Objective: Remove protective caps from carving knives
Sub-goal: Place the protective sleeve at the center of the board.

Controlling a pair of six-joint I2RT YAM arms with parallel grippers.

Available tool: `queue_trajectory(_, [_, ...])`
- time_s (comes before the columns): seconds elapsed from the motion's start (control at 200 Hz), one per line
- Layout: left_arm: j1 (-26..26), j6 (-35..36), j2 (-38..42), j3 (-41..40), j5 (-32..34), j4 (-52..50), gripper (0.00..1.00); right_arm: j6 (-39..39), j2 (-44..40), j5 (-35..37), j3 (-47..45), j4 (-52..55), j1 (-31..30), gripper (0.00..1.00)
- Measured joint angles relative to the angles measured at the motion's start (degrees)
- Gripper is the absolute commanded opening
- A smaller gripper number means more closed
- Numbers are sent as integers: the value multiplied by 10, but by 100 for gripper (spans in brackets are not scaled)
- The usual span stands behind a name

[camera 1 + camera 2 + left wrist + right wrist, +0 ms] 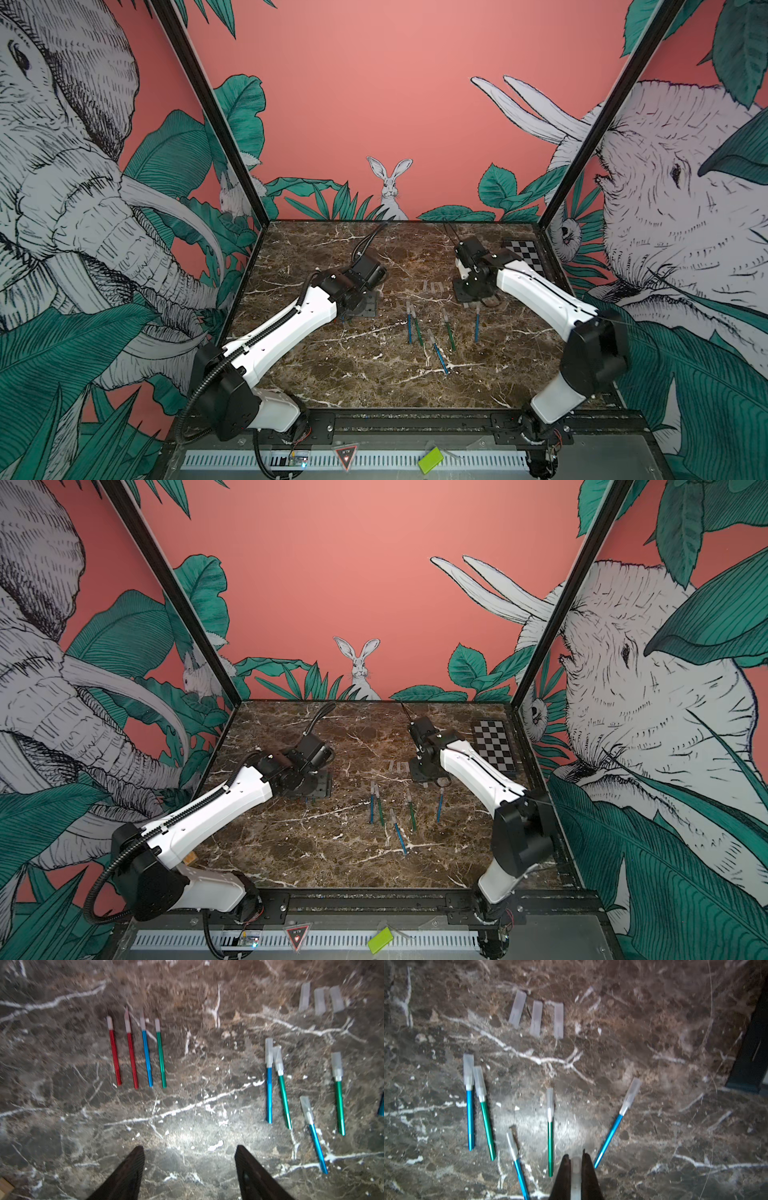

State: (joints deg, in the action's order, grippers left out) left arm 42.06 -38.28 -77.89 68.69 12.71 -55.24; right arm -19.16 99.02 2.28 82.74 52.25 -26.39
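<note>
We see the marble tabletop beneath both arms. In both top views the left arm hides nearly all of the four uncapped carving knives. The left wrist view shows them, blurred, in a neat row: two red, one blue, one green. The left gripper stands with jaws apart and nothing between them. The checkerboard lies at the far right corner, partly behind the right arm. Five capped knives lie mid-table, one blue cut off in the left wrist view. The right gripper pinches one protective cap, its ends hidden. Three loose caps lie side by side beyond the capped knives.
</note>
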Motion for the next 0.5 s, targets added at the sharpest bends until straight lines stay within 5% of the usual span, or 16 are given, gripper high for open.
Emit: queue_trajectory(0.5, [14,-70,47,-123,-32,72,72,22,223,13,193,10,38,0])
